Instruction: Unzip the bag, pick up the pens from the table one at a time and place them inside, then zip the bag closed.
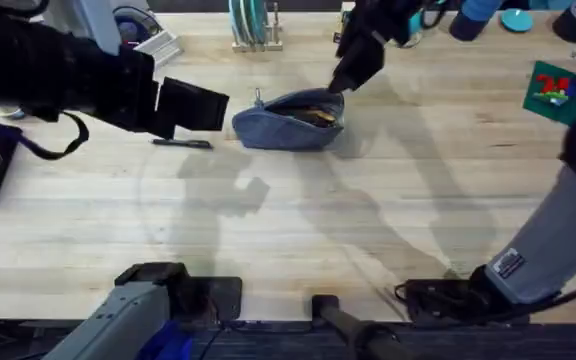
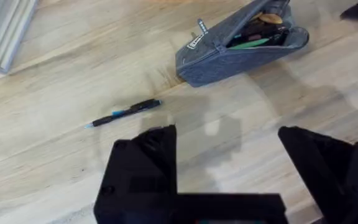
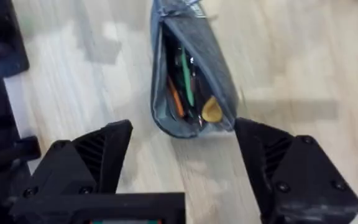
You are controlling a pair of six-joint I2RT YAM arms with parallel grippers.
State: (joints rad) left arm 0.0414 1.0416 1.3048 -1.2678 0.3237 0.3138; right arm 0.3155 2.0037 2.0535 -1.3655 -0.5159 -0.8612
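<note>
the left gripper (image 2: 225, 165) is hanging wide open over the tabletop (image 1: 298, 230), holding nothing, with 1 black pen (image 2: 124, 113) lying just ahead of its fingers. the right gripper (image 3: 182, 168) is also gaping wide and empty, hovering right by the end of the bag (image 3: 188, 74). the bag is lying unzipped near the far middle of the tabletop, with several pens inside it. the loose pen is sitting just left of the bag, apart from it.
</note>
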